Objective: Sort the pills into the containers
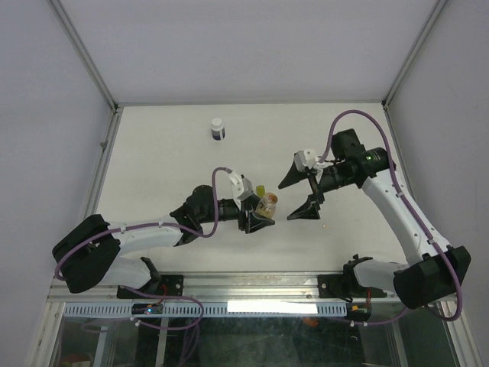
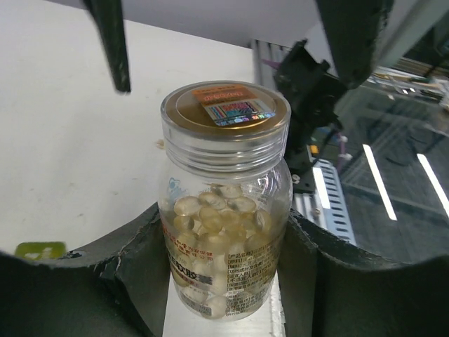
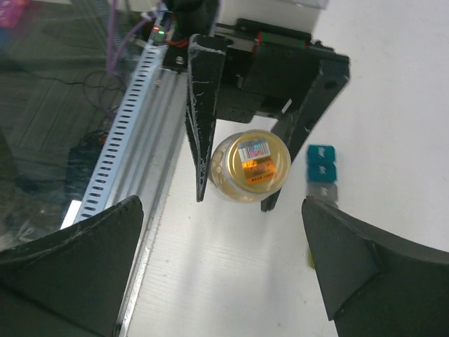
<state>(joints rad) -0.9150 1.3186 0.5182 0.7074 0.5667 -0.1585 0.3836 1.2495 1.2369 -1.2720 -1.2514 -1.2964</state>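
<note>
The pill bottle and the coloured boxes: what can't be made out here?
Clear bottle: left wrist view, label print too small to read; capsules overlap beyond counting.
Containers: right wrist view, only three compartments show; a finger of the right end effector hides the rest.
Speck on the table: top view, too small to call a pill.

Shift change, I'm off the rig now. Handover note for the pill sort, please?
Left gripper: jaws shut on the clear pill bottle, gold lid on.
Right gripper: jaws open, facing the lid, touching nothing.
Containers: on the table beside the bottle; contents not visible.
Done: bottle gripped. Left: remove the lid, sort the pills into the containers.
</note>
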